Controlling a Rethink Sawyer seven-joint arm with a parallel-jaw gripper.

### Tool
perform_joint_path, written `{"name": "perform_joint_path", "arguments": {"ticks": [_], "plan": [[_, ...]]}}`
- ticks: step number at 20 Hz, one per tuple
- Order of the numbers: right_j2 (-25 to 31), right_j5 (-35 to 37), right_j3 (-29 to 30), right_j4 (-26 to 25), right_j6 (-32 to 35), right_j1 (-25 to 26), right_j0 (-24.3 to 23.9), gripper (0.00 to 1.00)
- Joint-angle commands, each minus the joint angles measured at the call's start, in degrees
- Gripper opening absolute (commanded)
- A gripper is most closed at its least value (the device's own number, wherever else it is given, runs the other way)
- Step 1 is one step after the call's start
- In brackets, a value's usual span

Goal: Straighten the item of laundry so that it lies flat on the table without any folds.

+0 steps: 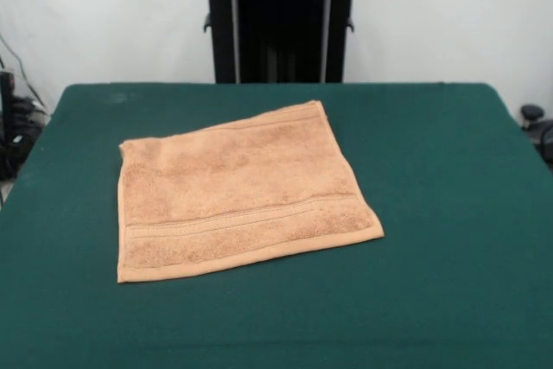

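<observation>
The towel (238, 196) lies spread near the middle of the green table (449, 213), rotated slightly so that its far right corner points toward the far edge; its woven band runs along the near side, and no fold or turned-over corner is visible. The tool is out of view, so its state cannot be told. The flattening step appears complete; any next move would call only for confirming that all four edges lie flat.

Open green table (449, 213) is left on every side of the flat tan towel (238, 192) at centre frame, and the black pedestal at top centre stands beyond the table's far edge.
</observation>
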Motion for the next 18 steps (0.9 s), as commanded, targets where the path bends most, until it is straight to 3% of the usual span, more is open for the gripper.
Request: {"name": "perform_joint_path", "arguments": {"ticks": [1,18], "plan": [[5.8,4.3,3.4,-3.2,-11.1,1.8,3.6,0.00],[6.7,5.7,1.1,-2.8,-12.1,2.5,3.1,0.00]]}}
